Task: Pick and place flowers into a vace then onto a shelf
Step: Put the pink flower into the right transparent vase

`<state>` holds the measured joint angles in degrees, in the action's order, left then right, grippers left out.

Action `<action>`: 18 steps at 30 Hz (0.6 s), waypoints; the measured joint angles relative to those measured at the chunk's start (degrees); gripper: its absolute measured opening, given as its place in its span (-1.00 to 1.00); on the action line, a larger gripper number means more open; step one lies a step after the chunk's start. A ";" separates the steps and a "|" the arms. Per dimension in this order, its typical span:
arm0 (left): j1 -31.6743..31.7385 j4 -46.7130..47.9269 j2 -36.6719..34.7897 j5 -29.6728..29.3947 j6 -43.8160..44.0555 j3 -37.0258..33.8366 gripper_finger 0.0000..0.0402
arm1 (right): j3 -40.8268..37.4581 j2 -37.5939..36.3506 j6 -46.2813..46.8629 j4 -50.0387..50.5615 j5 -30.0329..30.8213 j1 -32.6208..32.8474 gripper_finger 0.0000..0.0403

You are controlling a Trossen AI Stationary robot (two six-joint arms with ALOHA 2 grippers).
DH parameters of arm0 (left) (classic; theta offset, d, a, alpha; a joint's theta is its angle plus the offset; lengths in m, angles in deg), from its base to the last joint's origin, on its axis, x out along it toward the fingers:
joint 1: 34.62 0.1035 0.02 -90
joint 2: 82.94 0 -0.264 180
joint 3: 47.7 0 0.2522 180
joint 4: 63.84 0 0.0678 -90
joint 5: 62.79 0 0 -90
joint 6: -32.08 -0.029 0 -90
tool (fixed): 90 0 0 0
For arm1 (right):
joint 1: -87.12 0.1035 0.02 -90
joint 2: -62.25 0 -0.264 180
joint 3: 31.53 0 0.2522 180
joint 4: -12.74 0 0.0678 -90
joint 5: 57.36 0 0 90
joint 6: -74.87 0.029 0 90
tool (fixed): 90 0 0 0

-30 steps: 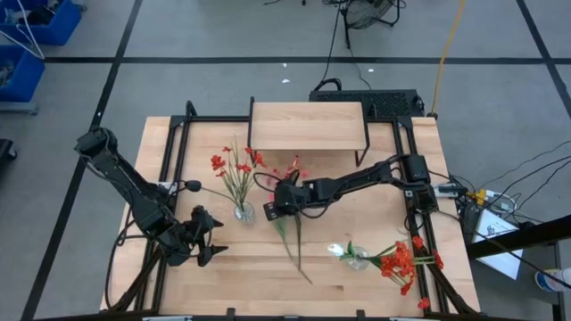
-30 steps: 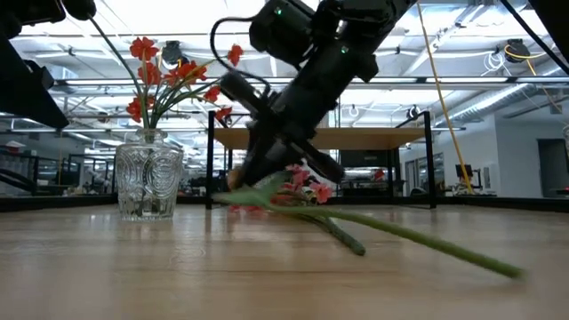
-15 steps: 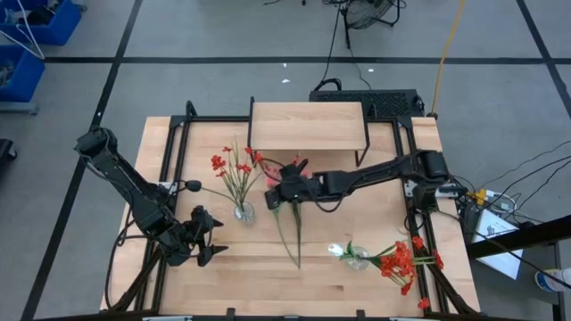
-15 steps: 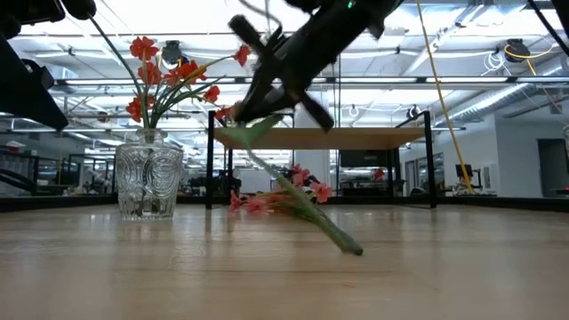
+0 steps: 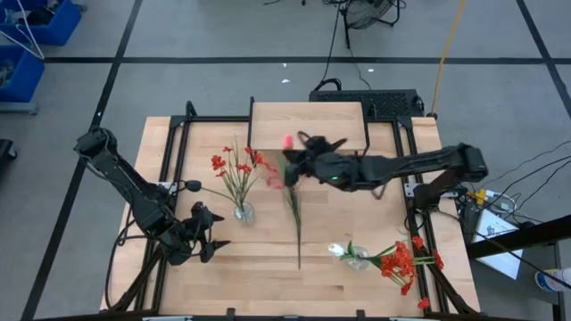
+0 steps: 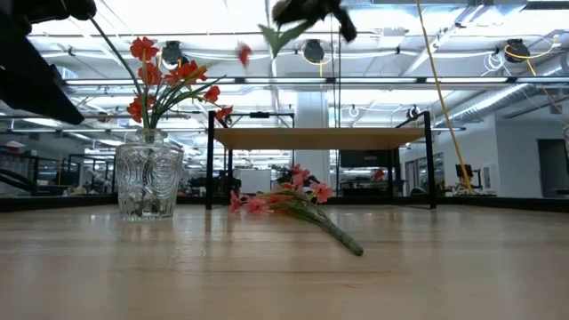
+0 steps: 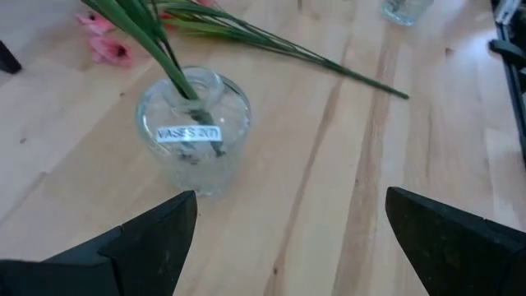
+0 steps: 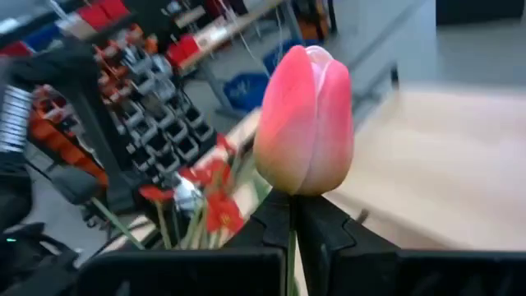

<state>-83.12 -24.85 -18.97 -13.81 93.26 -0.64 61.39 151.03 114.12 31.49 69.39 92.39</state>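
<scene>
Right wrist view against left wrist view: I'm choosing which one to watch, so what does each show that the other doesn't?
Only the right wrist view shows the pink tulip bud, its stem clamped in the shut right end effector. Only the left wrist view shows the glass vase's white label and the loose stem lying on the table, seen past the open left end effector. Only the right wrist view shows red blossoms.

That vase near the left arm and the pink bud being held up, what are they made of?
The vase looks like clear glass: see-through, with a pressed pattern and a white label. The pink bud looks like smooth matte plastic or foam, probably artificial; its even, waxy surface suggests this. It sits just above the right end effector.
</scene>
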 joint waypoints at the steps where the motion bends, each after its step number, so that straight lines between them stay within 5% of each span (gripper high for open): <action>1: 0.47 0.00 0.00 0.03 0.39 0.00 0.99 | 0.00 -1.26 -1.88 -0.16 1.20 0.45 -1.00; 18: 7.60 -0.24 0.00 0.88 10.14 0.00 0.99 | 0.02 -14.75 -26.13 -0.28 27.46 19.10 -1.00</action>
<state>-75.53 -25.09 -18.97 -12.93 103.40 -0.64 61.41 136.28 87.99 31.21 96.84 111.49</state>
